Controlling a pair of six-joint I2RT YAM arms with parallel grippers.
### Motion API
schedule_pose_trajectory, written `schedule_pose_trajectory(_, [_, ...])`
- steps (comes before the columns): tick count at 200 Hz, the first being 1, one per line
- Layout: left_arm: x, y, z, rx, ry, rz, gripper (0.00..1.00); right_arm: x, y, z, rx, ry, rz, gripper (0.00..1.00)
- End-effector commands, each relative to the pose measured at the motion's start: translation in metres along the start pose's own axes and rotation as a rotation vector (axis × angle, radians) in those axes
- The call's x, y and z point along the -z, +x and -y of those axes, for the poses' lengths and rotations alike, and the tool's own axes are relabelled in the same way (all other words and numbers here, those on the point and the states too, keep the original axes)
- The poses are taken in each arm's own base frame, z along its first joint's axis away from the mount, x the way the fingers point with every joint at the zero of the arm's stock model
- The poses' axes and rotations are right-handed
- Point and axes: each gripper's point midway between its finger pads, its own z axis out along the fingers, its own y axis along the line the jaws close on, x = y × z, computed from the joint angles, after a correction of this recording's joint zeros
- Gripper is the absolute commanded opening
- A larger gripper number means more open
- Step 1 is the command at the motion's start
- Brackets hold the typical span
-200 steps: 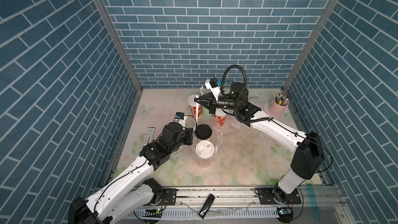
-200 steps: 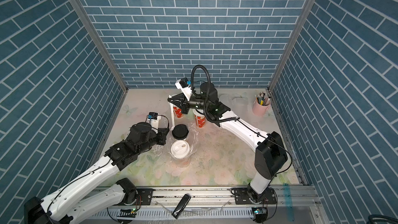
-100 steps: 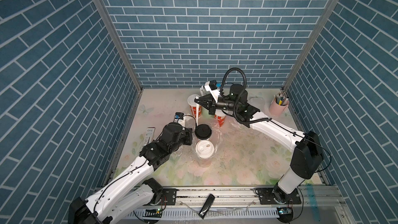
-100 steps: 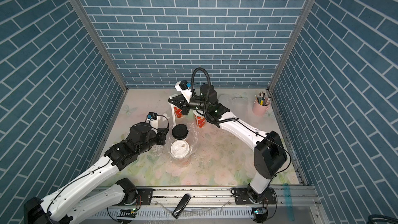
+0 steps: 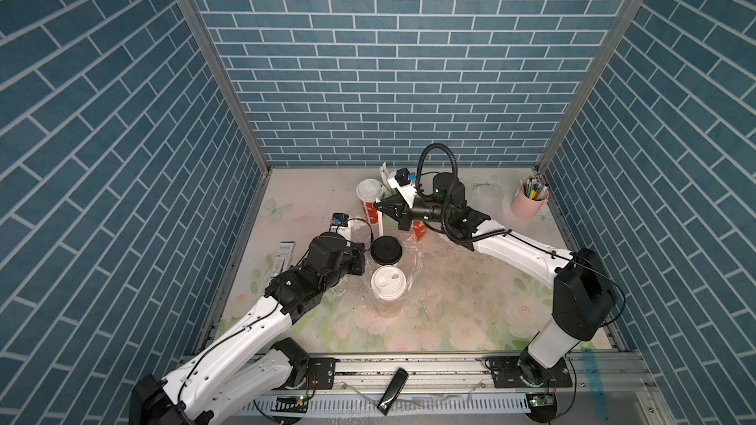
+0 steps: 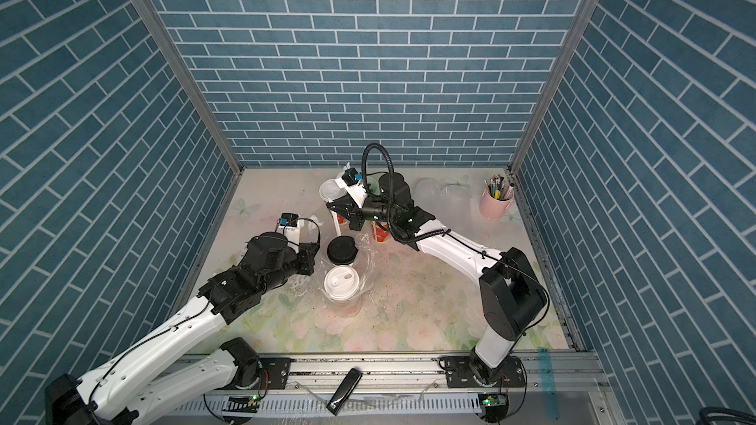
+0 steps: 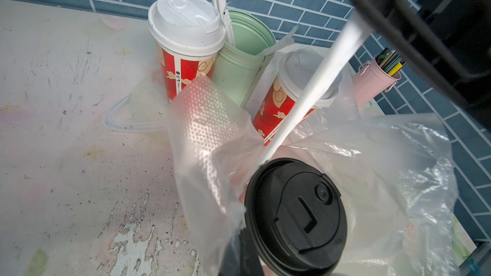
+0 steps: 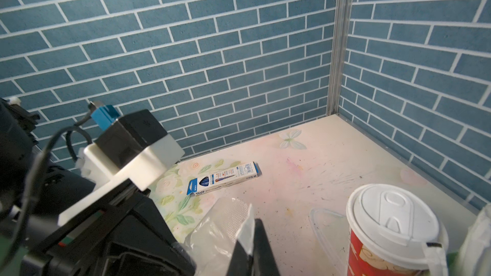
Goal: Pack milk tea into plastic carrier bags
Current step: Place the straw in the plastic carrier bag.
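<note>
Evidently the left gripper (image 5: pixel 361 257) pinches the carrier bag (image 7: pixel 207 128) open at the black-lidded cup's (image 5: pixel 385 249) nine o'clock so the right gripper (image 5: pixel 379 208), pinching a wrapped straw (image 7: pixel 313 88), can drop it in

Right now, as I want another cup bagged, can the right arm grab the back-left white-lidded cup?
Probably not yet. The right gripper is well above and in front of the cup, and it is shut on a wrapped straw.

No text is reading clearly: the pen box (image 8: pixel 222 179) at nine o'clock is showing a barcode and blurred print, the milk tea cup (image 7: pixel 183 57) tiny seam print.
</note>
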Motion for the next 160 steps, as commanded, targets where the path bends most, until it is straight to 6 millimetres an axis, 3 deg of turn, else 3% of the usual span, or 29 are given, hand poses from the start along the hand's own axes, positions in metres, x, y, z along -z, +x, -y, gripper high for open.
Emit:
schedule_pose_trajectory(1, [0.006, -0.008, 0.000, -0.003, -0.008, 0.015, 0.00, 0.007, -0.017, -0.005, 0.049, 0.014, 0.056, 0.00])
schedule_pose_trajectory(59, [0.005, -0.008, 0.001, -0.001, -0.004, 0.013, 0.00, 0.010, -0.012, -0.004, 0.031, 0.028, 0.050, 0.18])
schedule_pose_trajectory(136, [0.006, -0.007, 0.001, 0.000, 0.000, 0.018, 0.00, 0.010, -0.042, -0.012, 0.064, -0.010, 0.074, 0.71])
schedule_pose_trajectory(160, [0.006, -0.006, 0.001, -0.001, 0.006, 0.022, 0.00, 0.008, -0.046, -0.011, 0.064, -0.013, 0.081, 0.78])
